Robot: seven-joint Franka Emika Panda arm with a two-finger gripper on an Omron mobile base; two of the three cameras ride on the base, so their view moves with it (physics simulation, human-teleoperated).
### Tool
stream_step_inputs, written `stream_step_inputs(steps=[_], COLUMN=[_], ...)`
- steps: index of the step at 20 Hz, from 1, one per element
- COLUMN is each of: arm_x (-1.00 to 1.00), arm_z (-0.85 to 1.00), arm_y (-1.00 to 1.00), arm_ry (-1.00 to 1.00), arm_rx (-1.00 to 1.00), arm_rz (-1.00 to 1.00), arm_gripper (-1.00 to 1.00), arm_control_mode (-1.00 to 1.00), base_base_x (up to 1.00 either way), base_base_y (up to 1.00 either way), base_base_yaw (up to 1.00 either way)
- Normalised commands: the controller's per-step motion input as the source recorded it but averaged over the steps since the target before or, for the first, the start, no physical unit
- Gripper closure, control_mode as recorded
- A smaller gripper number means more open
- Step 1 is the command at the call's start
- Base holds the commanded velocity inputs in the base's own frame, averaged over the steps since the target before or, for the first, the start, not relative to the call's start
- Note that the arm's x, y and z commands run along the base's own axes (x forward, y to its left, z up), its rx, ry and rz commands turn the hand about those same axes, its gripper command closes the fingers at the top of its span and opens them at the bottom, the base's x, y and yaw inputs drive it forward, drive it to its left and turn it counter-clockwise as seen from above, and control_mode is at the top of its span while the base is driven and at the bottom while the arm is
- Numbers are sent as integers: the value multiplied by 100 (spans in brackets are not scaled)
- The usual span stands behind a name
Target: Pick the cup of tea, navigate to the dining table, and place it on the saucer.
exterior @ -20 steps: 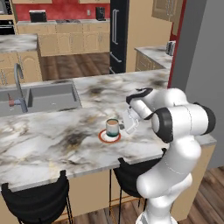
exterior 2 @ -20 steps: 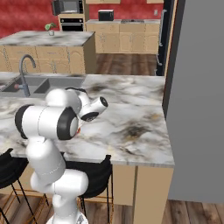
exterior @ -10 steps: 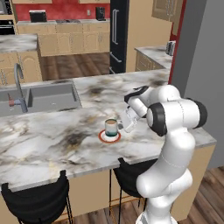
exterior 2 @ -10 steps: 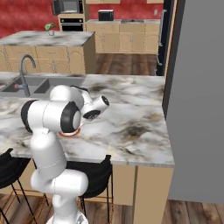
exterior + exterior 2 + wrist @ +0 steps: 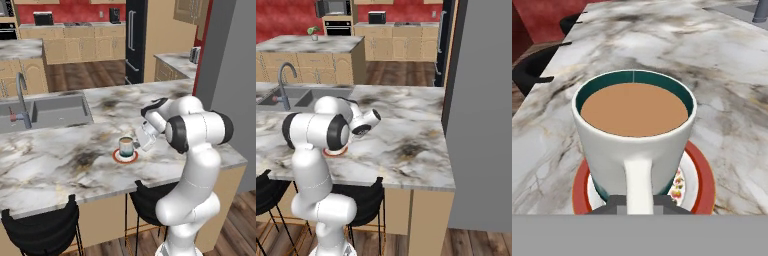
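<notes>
Hand view: one cup of tea (image 5: 634,145) on one saucer (image 5: 699,172), end effector (image 5: 639,204) closed on its handle.

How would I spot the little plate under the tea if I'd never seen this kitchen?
Find the long marble dining table with a sink at its far side. Near its front edge, beside the white arm, stands the cup of tea. The saucer lies under it: small, round, white centre, orange-red rim.
</notes>
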Motion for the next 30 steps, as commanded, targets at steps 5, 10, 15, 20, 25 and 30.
stream_step_inputs(steps=[5,10,15,20,25,30], arm_x=[0,0,0,0,0,0], arm_z=[-27,-28,-7,0,0,0], arm_y=[0,0,0,0,0,0], arm_ry=[0,0,0,0,0,0], arm_rx=[0,0,0,0,1,0], arm_rz=[2,2,1,0,0,0], arm_gripper=[100,100,100,100,-100,-100], arm_control_mode=[-100,-100,-100,-100,-100,-100], base_base_x=[0,0,0,0,0,0], base_base_y=[0,0,0,0,0,0], base_base_yaw=[0,0,0,0,0,0])
